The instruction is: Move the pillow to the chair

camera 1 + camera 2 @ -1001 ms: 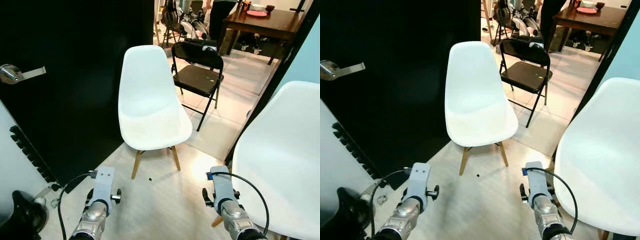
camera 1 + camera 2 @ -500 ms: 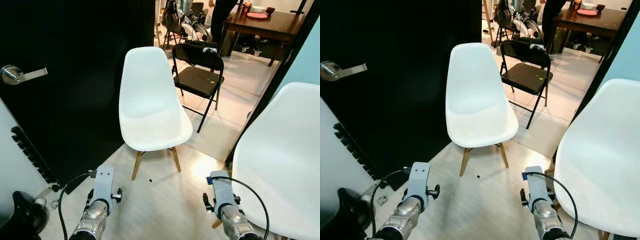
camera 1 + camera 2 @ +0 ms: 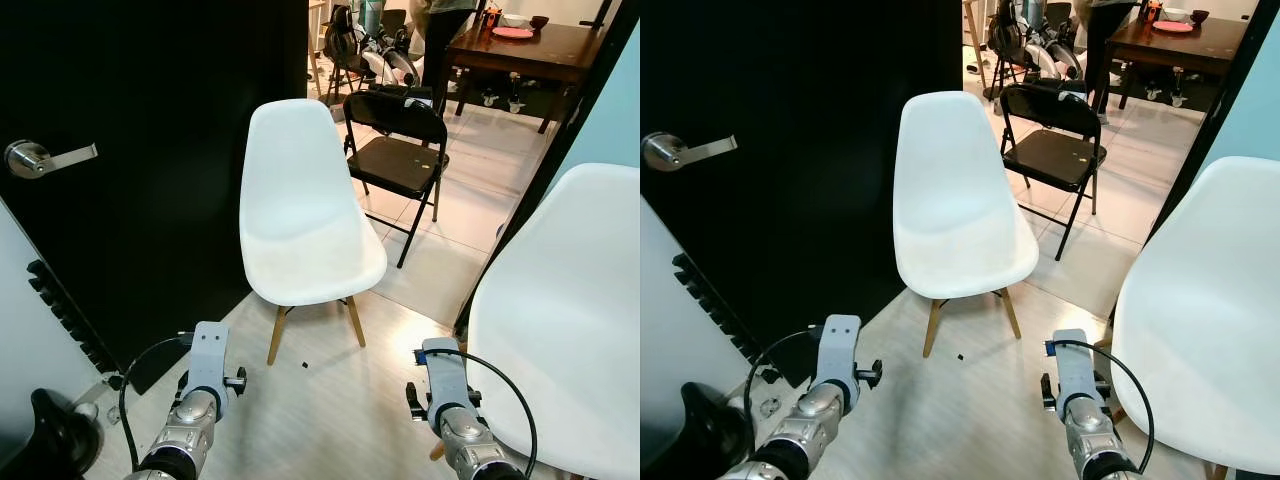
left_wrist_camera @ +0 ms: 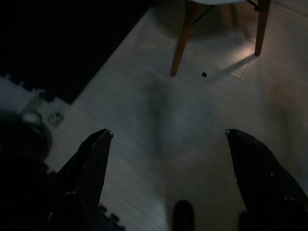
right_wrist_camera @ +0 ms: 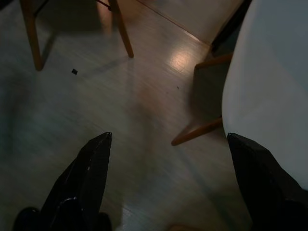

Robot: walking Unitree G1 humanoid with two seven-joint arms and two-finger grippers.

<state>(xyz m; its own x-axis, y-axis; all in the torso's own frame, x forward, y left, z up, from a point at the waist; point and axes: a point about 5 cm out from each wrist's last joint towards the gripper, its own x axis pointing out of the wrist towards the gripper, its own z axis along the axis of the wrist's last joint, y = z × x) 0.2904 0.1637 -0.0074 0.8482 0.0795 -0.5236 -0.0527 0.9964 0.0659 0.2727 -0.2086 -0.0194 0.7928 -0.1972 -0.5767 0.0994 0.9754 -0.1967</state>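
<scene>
Pillow isn't lying anywhere I can spot from where I'm standing, so the robot's got nothing to carry yet. White chair (image 3: 305,215) is sitting empty straight ahead, w/ a black folding chair (image 3: 400,150) just behind it and another white chair (image 3: 560,320) close on the robot's right. Left gripper (image 4: 168,144) and right gripper (image 5: 168,144) are both hanging low over the floor, fingers spread wide apart, gripping nothing. Risk as I'm judging it: the right arm is riding v. near that second chair's shell and legs, so a turn could be clipping it. Vs. a sec ago, the whole view is sliding down a bit, so the head's moving, not the chairs.
</scene>
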